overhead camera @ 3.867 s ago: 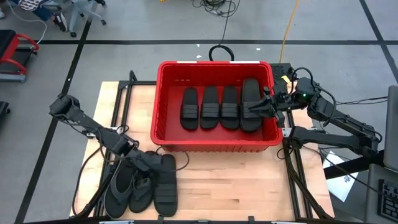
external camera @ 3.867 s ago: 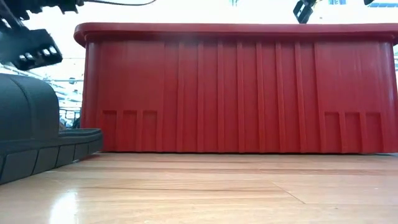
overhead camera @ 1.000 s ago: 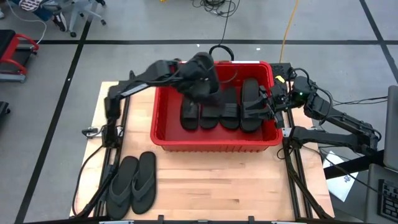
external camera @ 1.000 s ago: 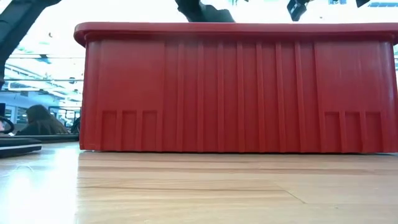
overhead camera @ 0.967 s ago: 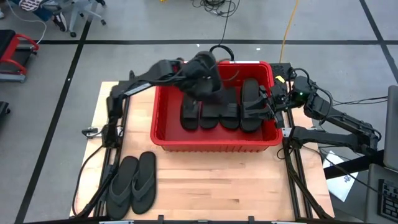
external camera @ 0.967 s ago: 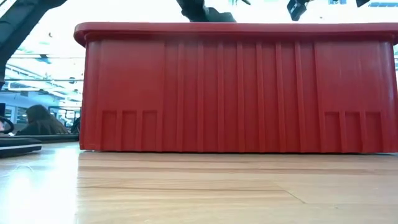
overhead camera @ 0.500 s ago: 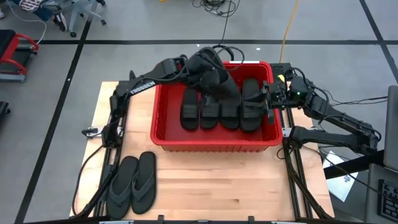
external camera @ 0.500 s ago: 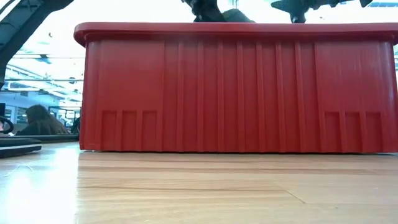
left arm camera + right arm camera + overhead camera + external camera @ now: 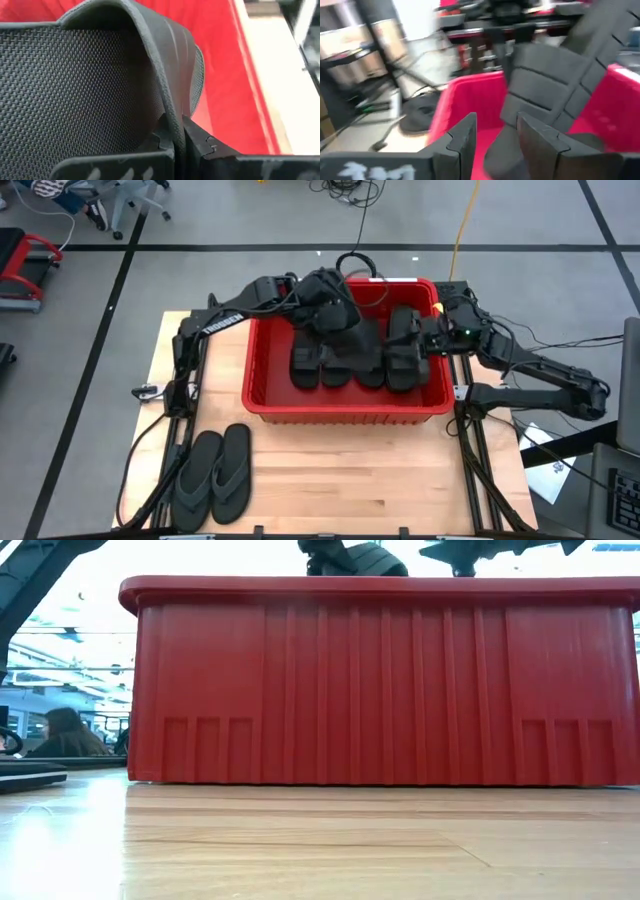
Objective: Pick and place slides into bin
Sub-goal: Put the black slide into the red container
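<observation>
Clamped on the edge of a band-strap slide [image 9: 100, 90], your left end effector [image 9: 335, 315] hangs over the far half of the red bin [image 9: 262, 395], its fingers [image 9: 167, 137] pinched on the strap's edge. A few seconds ago that arm was down at the near-left of the surface among three slides; now only the two thong slides [image 9: 212, 477] lie there, and the carried one has travelled above the row of four slides [image 9: 350, 355] already lying in the bin. Your right end effector [image 9: 425, 340], fingers apart and empty, has edged in over the bin's right rim in the last second. By the look of it, this slide needs only lowering and releasing, leaving the thong pair to fetch.
</observation>
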Robot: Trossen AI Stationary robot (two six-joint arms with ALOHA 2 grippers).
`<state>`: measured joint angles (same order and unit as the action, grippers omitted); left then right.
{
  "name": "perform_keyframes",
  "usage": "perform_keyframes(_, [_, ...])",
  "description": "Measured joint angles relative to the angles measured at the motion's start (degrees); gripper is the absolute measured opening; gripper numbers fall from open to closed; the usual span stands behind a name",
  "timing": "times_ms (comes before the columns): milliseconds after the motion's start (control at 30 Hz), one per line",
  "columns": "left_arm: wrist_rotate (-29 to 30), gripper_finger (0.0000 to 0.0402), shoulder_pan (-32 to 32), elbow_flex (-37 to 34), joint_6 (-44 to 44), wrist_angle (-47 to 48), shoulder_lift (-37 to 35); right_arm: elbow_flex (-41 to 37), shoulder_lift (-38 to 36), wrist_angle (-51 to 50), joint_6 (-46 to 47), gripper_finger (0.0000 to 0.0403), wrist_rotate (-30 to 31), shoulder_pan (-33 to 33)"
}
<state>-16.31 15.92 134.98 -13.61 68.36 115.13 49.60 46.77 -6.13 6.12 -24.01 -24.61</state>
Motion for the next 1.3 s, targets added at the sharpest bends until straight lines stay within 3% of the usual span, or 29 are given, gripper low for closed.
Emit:
perform_keyframes(133, [-1.26,0.0,0.24,0.02,2.16,-4.79,0.0,0.0,1.29,2.12,-0.4,0.013,5.87,0.37])
perform_keyframes(533, [-0.31,0.0001,1.29,0.0,7.8,-5.34,0.0,0.02,2.04,1.24,-7.57,0.013,6.04,0.38])
perform_keyframes(800, [-5.96,0.0001,0.4,0.0,2.77,0.47,0.0,0.04,0.25,1.64,-16.05,0.0156,5.7,0.4])
perform_keyframes(933, [-10.37,0.0001,0.2,0.0,-0.26,2.66,0.0,0.04,0.7,2.7,-16.33,0.0171,0.8,0.36])
perform_keyframes(1133, [-18.0,0.0001,-1.13,0.0,-0.65,3.08,0.0,0.04,2.27,11.92,-9.37,0.0175,-9.87,0.39])
perform_keyframes(1300, [-19.13,0.0001,-2.61,0.04,0.16,4.31,0.49,0.04,3.36,17.53,-8.47,0.0167,-12.2,2.28])
